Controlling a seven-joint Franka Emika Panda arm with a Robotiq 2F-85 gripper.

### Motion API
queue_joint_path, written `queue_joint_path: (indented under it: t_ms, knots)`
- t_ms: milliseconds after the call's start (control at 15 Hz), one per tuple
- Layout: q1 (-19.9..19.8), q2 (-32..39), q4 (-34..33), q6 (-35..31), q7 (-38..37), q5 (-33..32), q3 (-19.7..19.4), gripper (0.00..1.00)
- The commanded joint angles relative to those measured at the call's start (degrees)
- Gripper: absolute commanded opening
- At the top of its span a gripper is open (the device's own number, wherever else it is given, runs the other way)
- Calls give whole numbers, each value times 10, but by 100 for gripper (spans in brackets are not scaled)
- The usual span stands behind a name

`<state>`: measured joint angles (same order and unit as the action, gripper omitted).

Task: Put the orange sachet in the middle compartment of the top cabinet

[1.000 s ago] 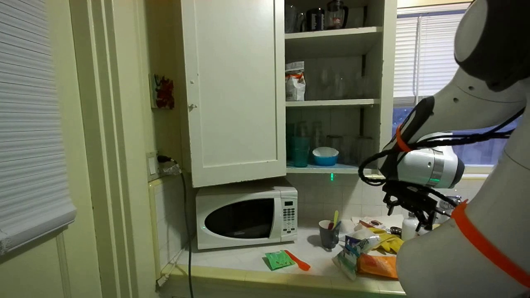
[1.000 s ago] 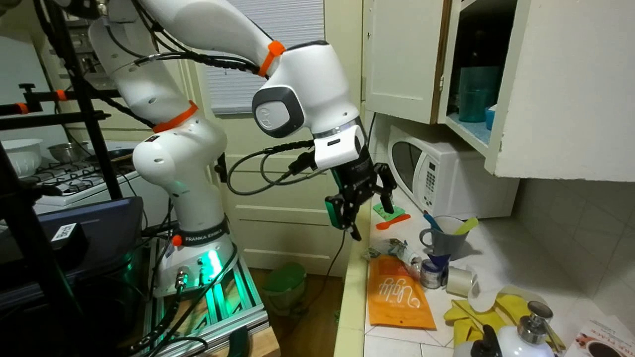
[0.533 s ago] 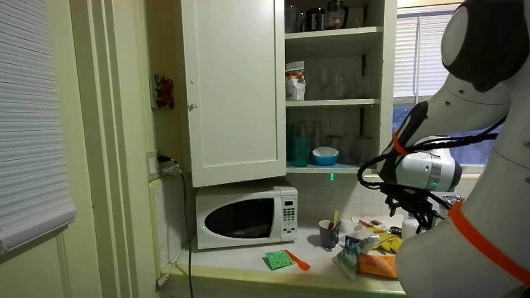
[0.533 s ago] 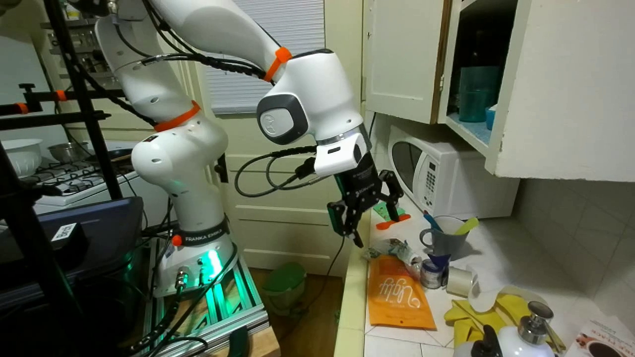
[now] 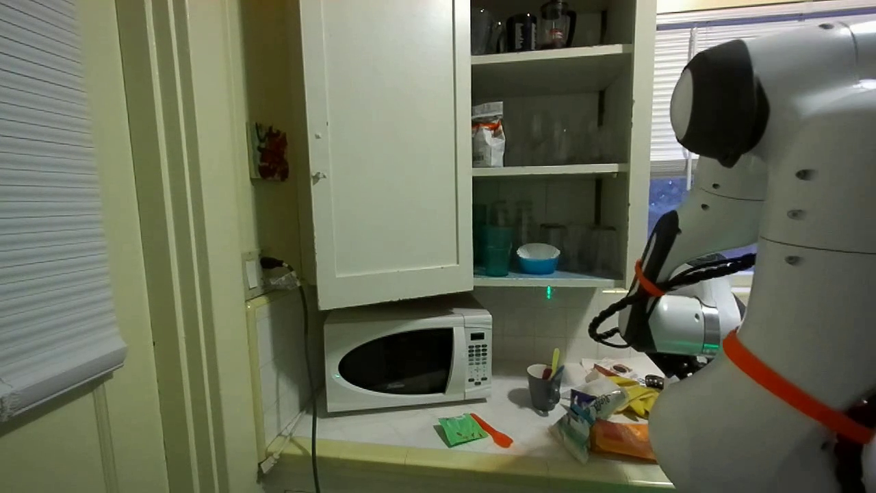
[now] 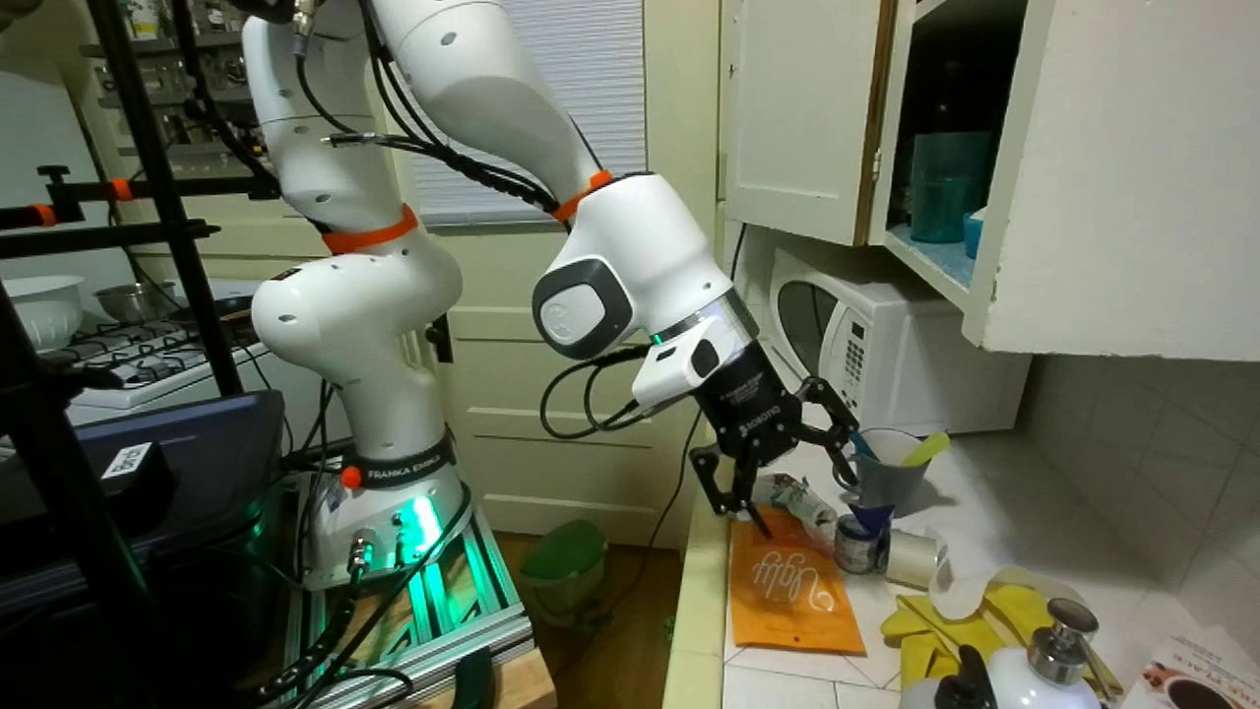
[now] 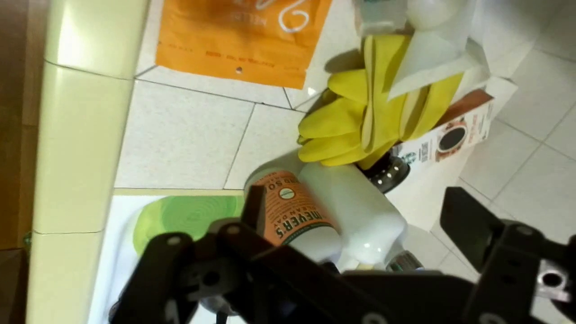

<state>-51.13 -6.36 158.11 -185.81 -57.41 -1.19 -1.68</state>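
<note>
Your gripper, its jaws spread wide, has dropped closer to the counter than a second ago; the orange packet lies where it was.

A white microwave sits on the tiled counter; in front of it a green packet lies just beside an orange-red spoon. A gray mug stands nearby, with blue and lime-green utensils leaning in it. The wrist view shows yellow rubber gloves next to a Starbucks coffee package, and a Meyer's hand soap bottle beside a white pump bottle. In an exterior view a green trash bin stands on the wooden floor.
</note>
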Motion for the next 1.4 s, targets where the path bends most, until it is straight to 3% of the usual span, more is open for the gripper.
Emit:
queue_joint_path:
  t_ms: [0, 133, 200, 600, 667, 933, 1000, 1333]
  knots:
    - [-148, 77, 0, -149, 68, 46, 86, 100]
    - [-108, 96, 1, -134, 143, 135, 70, 100]
    - [-117, 73, 0, -122, 98, 79, 62, 100]
    - [-97, 112, -3, -153, 142, 166, 69, 100]
    - [-34, 122, -3, -172, 137, 187, 11, 100]
    - [59, 158, -2, -222, 119, 257, -31, 100]
    - [35, 166, -2, -227, 124, 273, 11, 100]
    - [82, 216, -2, -279, 130, 352, 58, 100]
